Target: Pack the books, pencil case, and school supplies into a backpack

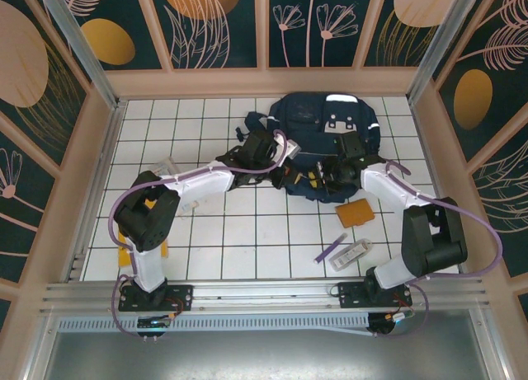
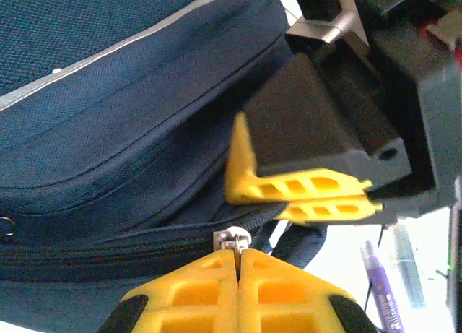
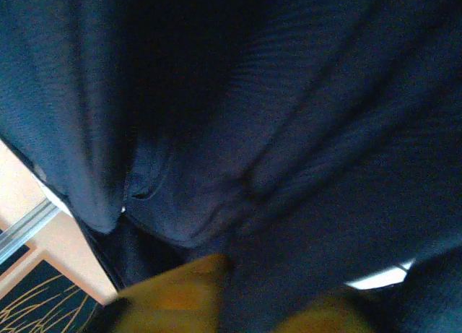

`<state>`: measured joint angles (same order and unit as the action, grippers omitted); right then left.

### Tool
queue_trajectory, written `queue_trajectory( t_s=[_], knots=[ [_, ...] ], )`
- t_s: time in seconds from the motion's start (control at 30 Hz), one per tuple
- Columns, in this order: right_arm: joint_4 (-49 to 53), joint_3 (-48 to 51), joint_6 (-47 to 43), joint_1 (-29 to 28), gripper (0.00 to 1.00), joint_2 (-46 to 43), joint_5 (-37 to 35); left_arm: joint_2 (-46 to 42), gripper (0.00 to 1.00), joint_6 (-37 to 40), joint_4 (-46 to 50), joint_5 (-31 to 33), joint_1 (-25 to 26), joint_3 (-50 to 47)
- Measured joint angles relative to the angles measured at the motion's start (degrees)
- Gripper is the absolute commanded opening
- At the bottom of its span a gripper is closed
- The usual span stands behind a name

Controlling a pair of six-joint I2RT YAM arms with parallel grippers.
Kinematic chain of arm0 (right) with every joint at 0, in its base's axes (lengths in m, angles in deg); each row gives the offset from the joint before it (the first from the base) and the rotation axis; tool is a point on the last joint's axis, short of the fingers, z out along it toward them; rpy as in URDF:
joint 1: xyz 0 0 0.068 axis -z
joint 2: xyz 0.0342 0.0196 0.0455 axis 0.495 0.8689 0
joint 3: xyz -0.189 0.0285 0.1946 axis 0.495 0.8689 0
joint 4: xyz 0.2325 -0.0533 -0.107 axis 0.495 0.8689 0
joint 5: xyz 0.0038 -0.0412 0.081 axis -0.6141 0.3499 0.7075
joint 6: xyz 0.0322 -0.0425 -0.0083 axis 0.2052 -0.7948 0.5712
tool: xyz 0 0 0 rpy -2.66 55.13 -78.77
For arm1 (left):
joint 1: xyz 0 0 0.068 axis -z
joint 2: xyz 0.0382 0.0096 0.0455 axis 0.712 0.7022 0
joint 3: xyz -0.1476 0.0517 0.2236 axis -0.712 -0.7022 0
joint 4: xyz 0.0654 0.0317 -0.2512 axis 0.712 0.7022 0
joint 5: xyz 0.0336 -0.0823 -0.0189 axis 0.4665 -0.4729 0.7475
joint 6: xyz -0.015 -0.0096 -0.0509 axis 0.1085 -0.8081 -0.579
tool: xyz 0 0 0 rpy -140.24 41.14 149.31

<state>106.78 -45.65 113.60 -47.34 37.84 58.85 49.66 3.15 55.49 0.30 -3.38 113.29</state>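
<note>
The left gripper is clamped on the zipper pull of the backpack, which lies by the far edge of the table, right of centre — the opening step, I judge. The right gripper is closed at the bag's near side, on the fabric. Next: drag the pull along its track while the bag is kept from sliding.

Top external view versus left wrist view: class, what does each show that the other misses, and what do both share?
Top external adds the orange book and a clear pack lying on the table. Left wrist adds the zip pull pinched in the shut left tool. Both share the backpack and the purple pen.
</note>
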Motion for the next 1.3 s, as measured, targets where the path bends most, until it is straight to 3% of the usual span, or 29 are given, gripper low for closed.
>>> queue_trajectory(
  t_s=[0.1, 0.3, 0.57, 0.77, 1.1, 1.3],
  knots=[
    [0.28, 0.0, -0.98, 0.22, 0.0, -0.04, -0.31, -0.76, 0.0, 2.56, 0.31, 0.9, -1.25, -1.77],
    [1.14, 0.0, -4.39, 0.44, 0.0, -1.9, -0.68, -2.99, 0.0, 5.97, 0.26, 6.93, -8.61, -5.92],
    [0.44, 1.73, -8.02, 1.36, 0.0, -8.31, -0.94, -0.9, 0.0, 3.65, -2.82, 15.39, -14.84, -5.4],
    [1.09, 1.18, -11.65, 3.06, 0.0, -9.33, -1.49, 5.66, 0.0, 2.4, -4.5, 18.73, -16.5, -1.22],
    [2.95, 0.11, -13.99, 3.19, 0.0, -9.33, -1.29, 8.09, 0.01, -0.5, -8.57, 19.45, -16.22, -1.22],
    [4.24, -1.11, -15.02, 4.15, 0.0, -9.31, -0.46, 7.3, 0.37, 1.4, -11.91, 20.48, -16.68, -3.72]
  ],
)
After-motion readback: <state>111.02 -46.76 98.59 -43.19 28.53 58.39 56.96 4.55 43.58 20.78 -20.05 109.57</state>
